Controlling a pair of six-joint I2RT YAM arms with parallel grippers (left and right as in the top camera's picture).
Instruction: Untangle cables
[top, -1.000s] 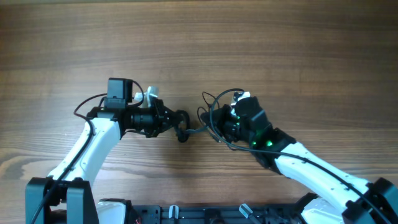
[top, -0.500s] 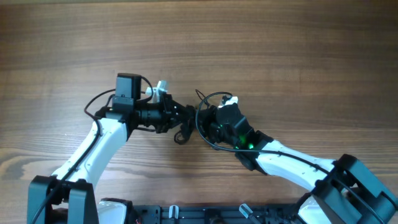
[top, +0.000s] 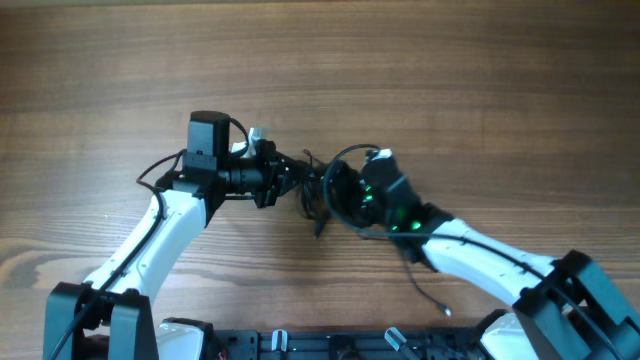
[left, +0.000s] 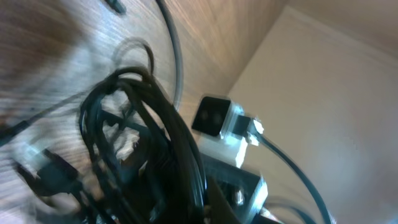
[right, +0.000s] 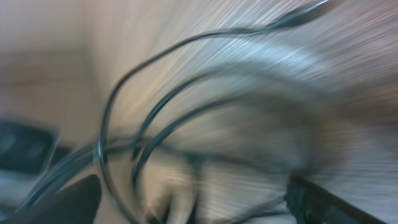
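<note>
Cables (top: 318, 197): bunched in midair, against left hand (top: 297, 180).
Right hand (top: 338, 190): now open opposite left hand; left grip unreadable.
Change: one tail (top: 428, 290) trails free, so it's likely loosening.

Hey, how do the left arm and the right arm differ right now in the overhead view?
The left arm reaches in from the lower left, pointing right; the right arm comes from the lower right, pointing left. The right arm shows green lights; the left arm shows none. Both have white links and meet at the cables.
</note>
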